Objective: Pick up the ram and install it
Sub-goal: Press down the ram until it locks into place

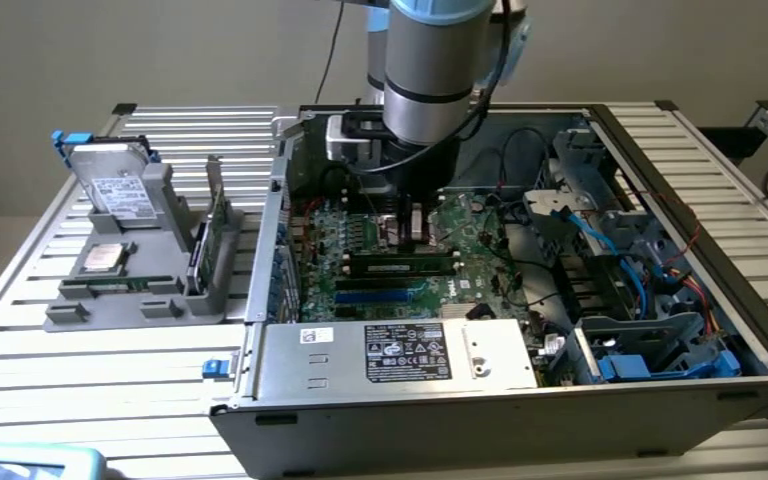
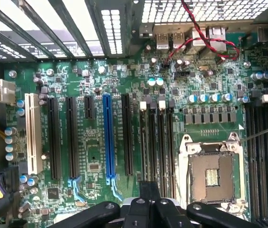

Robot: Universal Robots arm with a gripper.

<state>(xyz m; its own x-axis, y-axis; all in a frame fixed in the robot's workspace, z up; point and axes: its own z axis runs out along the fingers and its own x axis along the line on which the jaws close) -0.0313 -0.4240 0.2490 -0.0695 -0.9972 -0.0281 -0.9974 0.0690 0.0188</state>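
Green motherboard (image 2: 96, 156) filled an open computer case (image 1: 491, 420) on a slatted metal table (image 1: 77, 360), with the robot arm (image 1: 431, 70) reaching down into it. The ram (image 1: 404, 267), a thin stick with a pale label, lay across the board just below the gripper (image 2: 150, 209). The fingers were closed.

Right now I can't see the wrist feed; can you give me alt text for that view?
The wrist camera looks straight down onto the green motherboard inside the open computer case, with the gripper at the frame's edge. A long blue slot sits among black expansion slots, beside an empty CPU socket and red-and-black twisted wires.
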